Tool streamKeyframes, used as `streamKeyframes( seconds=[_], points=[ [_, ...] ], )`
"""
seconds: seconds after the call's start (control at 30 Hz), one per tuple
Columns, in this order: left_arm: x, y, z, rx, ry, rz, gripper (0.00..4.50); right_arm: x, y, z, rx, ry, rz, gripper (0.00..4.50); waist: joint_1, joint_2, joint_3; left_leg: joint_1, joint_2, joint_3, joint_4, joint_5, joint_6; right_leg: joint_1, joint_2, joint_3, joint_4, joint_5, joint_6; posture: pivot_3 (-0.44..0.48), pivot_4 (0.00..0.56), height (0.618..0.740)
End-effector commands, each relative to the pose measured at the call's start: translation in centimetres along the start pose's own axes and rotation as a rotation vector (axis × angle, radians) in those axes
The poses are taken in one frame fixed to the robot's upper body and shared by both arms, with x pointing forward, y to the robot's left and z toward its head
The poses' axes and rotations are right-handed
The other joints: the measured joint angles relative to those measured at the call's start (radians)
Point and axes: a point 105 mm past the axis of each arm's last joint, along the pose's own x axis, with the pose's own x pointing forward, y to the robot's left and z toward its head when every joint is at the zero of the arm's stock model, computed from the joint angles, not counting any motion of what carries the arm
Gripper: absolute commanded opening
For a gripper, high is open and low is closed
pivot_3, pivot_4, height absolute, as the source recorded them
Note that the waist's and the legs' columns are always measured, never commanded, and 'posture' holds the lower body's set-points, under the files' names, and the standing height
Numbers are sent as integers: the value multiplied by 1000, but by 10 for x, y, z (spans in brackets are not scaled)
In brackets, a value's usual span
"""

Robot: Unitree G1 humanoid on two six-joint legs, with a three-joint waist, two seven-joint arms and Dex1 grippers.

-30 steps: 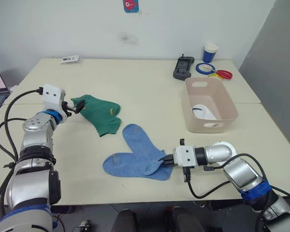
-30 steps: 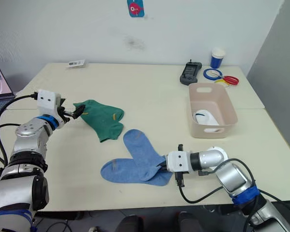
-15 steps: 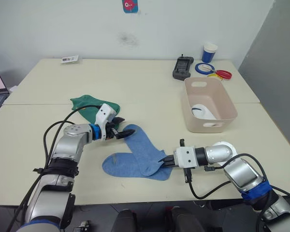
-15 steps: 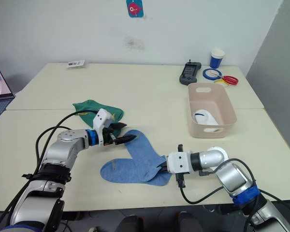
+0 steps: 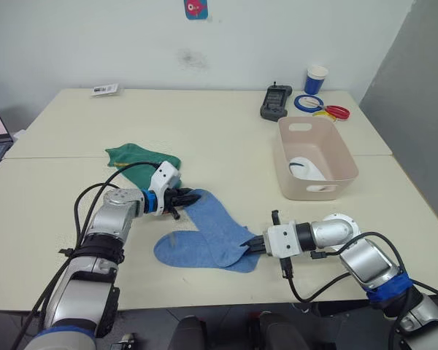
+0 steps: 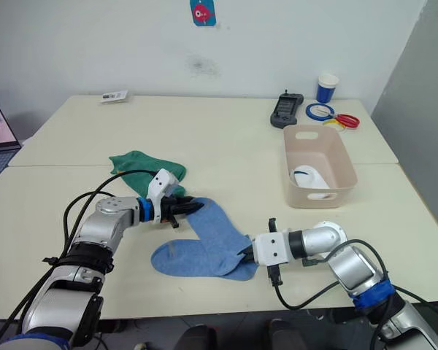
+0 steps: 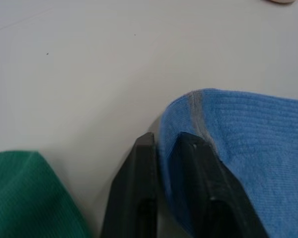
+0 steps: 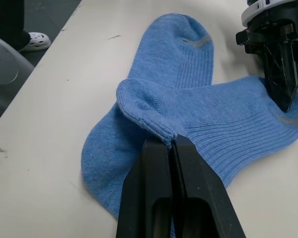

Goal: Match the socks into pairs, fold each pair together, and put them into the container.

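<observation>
White wall (image 5: 131,44) — beige tables (image 5: 204,117)

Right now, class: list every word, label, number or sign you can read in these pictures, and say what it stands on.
None can be read.
Wall sticker: a red shape on blue, no legible words.
Card on the table's far side: print too small.
Paper cup: no readable text.
Black device: nothing legible.

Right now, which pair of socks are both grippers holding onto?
The light blue pair, crossed at the table's front. The left gripper pinches its far end, the right gripper its near edge. The dark green pair lies untouched; a white sock sits in the container.
</observation>
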Motion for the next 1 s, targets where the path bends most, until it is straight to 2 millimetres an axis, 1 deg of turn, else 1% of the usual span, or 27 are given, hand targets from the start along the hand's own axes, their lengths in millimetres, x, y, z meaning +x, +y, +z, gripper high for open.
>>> streamKeyframes(
  seconds=[0.03, 0.13, 0.2, 0.3, 0.43, 0.53, 0.63, 0.7, 0.77, 0.87, 0.93, 1.0],
  points=[
    [-22, 4, 17, -5, -57, 38, 15, -7, -5, 6, -87, -19, 5, 0, 0, 0, 0, 0, 0, 0, 0, 0, 0, 0, 0, 0, 0, 0, 0, 0, 150, 740],
    [-41, -5, 14, -39, -52, 45, 15, -14, -8, 6, -141, -31, 50, 0, -1, 0, 0, 0, 0, 0, 0, 0, 0, 0, 0, 0, 0, 0, 0, 0, 150, 740],
    [-56, -20, 10, -80, -46, 39, 15, -22, -12, 3, -193, -33, 98, 0, -7, 0, 0, 0, 0, 0, 0, 0, 0, 0, -1, 0, 0, 0, 0, 0, 150, 740],
    [-69, -38, 5, -109, -29, 62, 15, -28, -15, -5, -226, -39, 150, 0, -12, 0, 0, 1, 0, 0, 0, 0, 0, 1, -3, 0, 0, 0, 0, 0, 150, 740],
    [-77, -59, -9, -140, -20, 101, 15, -29, -13, -14, -256, -53, 204, 0, -14, 0, 0, 2, 0, -1, 0, 0, 0, 2, -4, 0, -1, 0, 0, 0, 150, 740],
    [-77, -66, -17, -151, -31, 148, 15, -27, -11, -18, -241, -66, 213, 0, -15, 0, 0, 2, 0, -1, 0, 0, 0, 2, -6, 1, 0, 0, 0, 0, 150, 740],
    [-75, -68, -23, -157, -32, 186, 0, -27, -10, -21, -205, -70, 209, 657, -14, 0, 0, 3, 0, -1, 0, 0, 0, 3, -6, 0, 0, 0, 0, 0, 150, 740],
    [-76, -69, -26, -156, -27, 184, 0, -34, -8, -23, -183, -56, 200, 1248, -14, 0, 0, 4, 0, -1, -1, 0, 0, 3, -6, 0, 0, 0, 0, 0, 150, 740],
    [-78, -70, -25, -152, -31, 174, 0, -43, -4, -25, -156, -35, 192, 1970, -13, 0, 0, 3, 0, -1, -1, 0, 0, 3, -7, 0, 0, 1, -3, 0, 150, 740],
    [-79, -69, -21, -155, -56, 146, 0, -59, 10, -28, -99, 0, 168, 2998, -4, 0, 0, 3, -1, 0, -1, 0, 0, 4, -8, 0, -1, 1, -4, 0, 150, 740],
    [-78, -69, -20, -139, -57, 126, 0, -64, 17, -26, -25, 1, 121, 3630, 4, 0, 0, 3, -1, 0, -1, 0, 0, 4, -9, 0, -1, 1, -3, 0, 150, 740],
    [-76, -67, -18, -144, -70, 118, 0, -66, 24, -22, 150, -1, 50, 4315, 6, 0, 0, 3, -1, 0, -1, 0, 0, 4, -8, 0, -1, 0, -2, 0, 150, 740]
  ],
)
